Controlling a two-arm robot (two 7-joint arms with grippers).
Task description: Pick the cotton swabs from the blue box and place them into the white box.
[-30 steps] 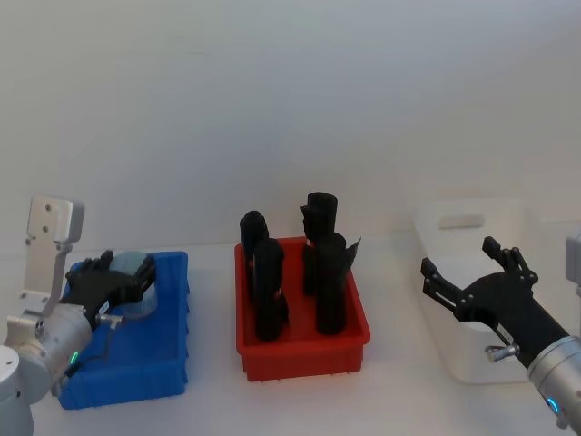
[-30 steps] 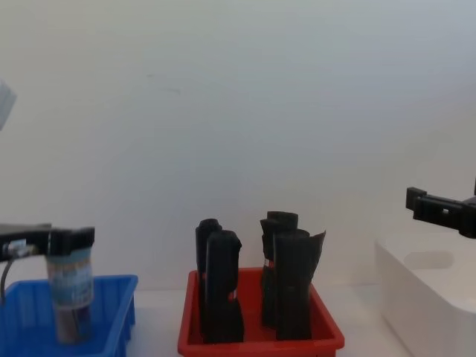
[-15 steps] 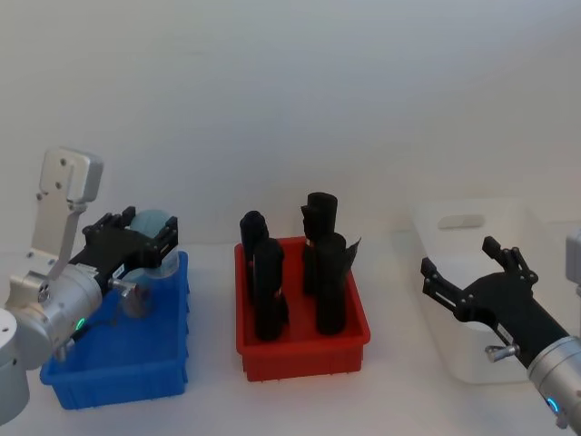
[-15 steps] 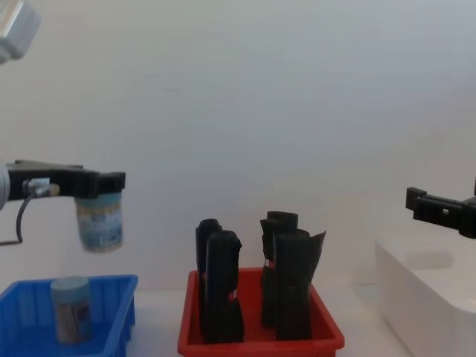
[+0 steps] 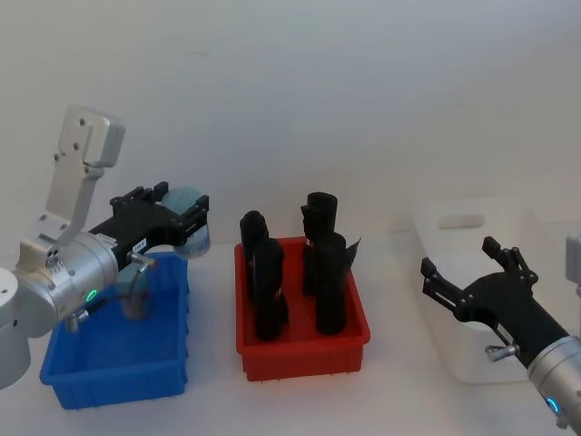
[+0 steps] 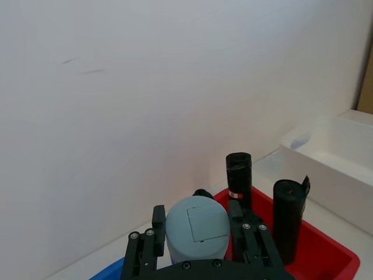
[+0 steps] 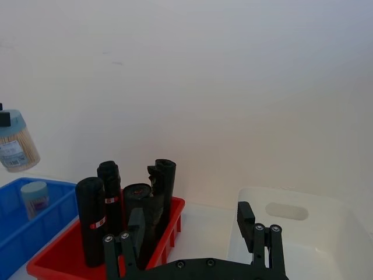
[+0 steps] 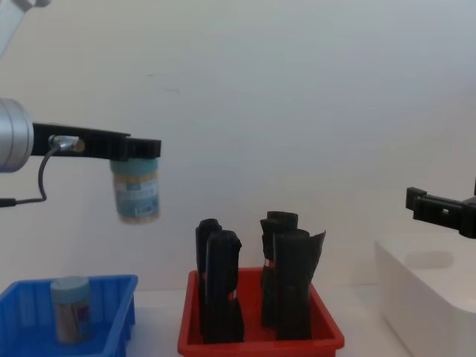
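White wall (image 5: pixel 290 91) and worktop (image 5: pixel 209 400): one jar lifted clear of the blue box (image 5: pixel 118 386).
One cotton swabs jar (image 8: pixel 136 195) is clamped in the left gripper (image 5: pixel 182 213), now raised out of the box towards the red bin (image 5: pixel 300 350), so transfer is judged begun. A second jar (image 5: pixel 136 300) remains inside. Four black packs (image 5: pixel 268 291) are counted. The right gripper (image 5: pixel 461 259) is spread wide above the white box (image 5: pixel 454 345).
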